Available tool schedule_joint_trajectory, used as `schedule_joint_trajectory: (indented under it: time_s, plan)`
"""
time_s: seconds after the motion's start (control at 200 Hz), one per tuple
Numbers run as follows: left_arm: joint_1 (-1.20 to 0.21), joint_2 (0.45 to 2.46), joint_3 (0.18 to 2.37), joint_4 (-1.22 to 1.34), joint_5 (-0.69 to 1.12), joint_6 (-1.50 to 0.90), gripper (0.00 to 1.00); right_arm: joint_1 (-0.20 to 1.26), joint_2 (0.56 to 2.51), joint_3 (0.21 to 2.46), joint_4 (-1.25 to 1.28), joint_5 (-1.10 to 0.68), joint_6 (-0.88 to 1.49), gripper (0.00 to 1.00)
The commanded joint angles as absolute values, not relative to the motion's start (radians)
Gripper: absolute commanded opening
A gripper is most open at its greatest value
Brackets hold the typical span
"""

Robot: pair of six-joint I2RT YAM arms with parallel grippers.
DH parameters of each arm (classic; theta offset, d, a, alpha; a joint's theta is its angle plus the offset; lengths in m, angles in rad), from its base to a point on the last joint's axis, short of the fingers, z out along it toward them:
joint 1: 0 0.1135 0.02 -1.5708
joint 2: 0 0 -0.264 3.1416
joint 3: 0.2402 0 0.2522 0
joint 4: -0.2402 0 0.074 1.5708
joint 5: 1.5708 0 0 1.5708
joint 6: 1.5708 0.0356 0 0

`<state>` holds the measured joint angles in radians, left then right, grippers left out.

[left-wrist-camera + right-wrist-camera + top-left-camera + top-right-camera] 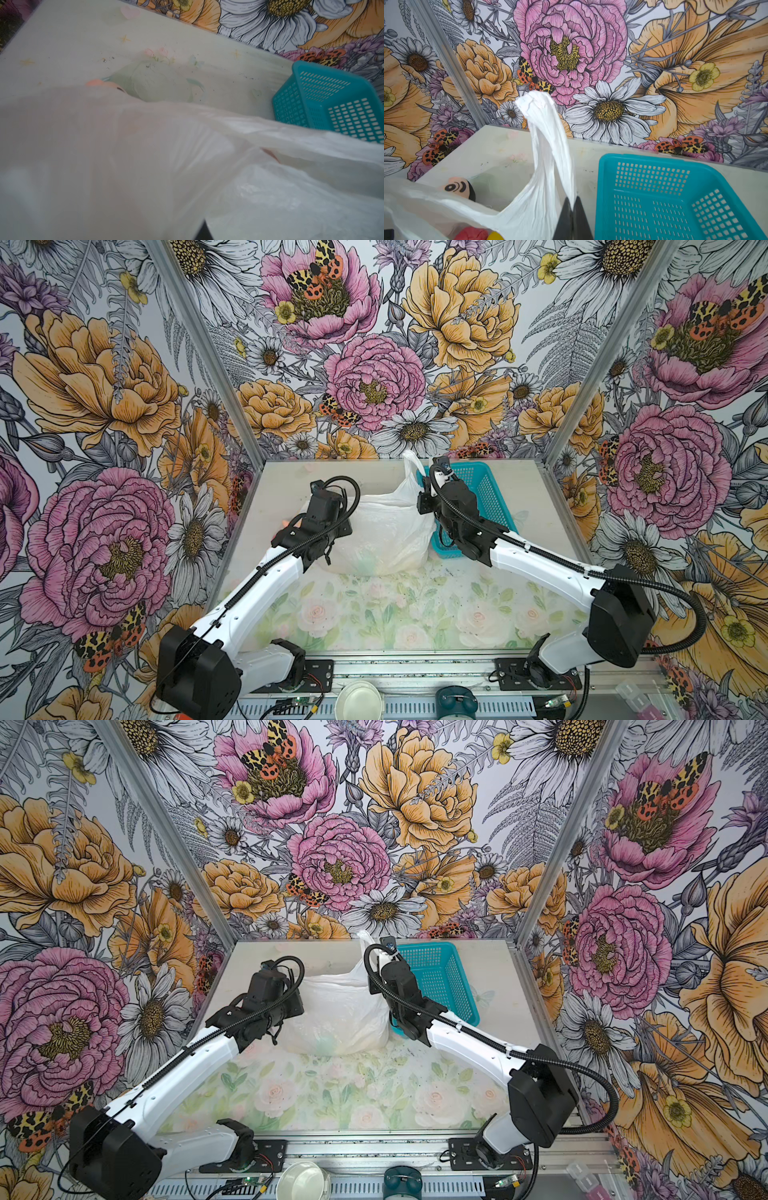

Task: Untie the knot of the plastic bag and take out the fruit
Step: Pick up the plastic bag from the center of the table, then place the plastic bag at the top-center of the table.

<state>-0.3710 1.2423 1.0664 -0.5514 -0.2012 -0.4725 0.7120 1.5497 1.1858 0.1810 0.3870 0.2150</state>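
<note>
Floral-walled booth, pale surface: plastic bag sitting mid-surface, touching teal basket. My right jaws are pinching its handle upward. My left jaws are closed at the opposite rim, their grip hidden. Advisable: spreading the mouth gently, guarding fruit against spilling.

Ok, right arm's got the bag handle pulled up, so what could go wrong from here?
1. The right gripper pinches only the thin handle loop; more pull may stretch or tear it.
2. The plastic bag lies close beside the teal basket; a tug could shove it.
3. Film veils the left wrist view, hiding what that side holds.
</note>
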Motion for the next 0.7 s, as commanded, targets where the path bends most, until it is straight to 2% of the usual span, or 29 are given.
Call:
schedule_joint_trajectory:
  time_s: [0.0, 0.215, 0.405, 0.55, 0.695]
  plan:
    - [-0.311, 1.324, 1.216, -0.492, -0.008, -0.427, 0.0, 0.682, 1.631, 1.349, 0.281, 0.337, 0.18, 0.0]
    - [-0.253, 1.449, 1.502, -0.578, 0.028, -0.417, 0.0, 0.622, 1.823, 1.708, 0.172, 0.215, 0.218, 0.0]
    - [-0.236, 1.422, 1.592, -0.603, 0.034, -0.408, 0.0, 0.601, 1.936, 1.917, 0.127, 0.133, 0.21, 0.0]
    - [-0.285, 1.359, 1.539, -0.607, 0.005, -0.402, 0.0, 0.589, 1.945, 1.913, 0.149, 0.091, 0.231, 0.0]
    - [-0.449, 1.282, 1.385, -0.596, -0.152, -0.393, 0.0, 0.589, 1.9, 1.756, 0.232, 0.078, 0.297, 0.0]
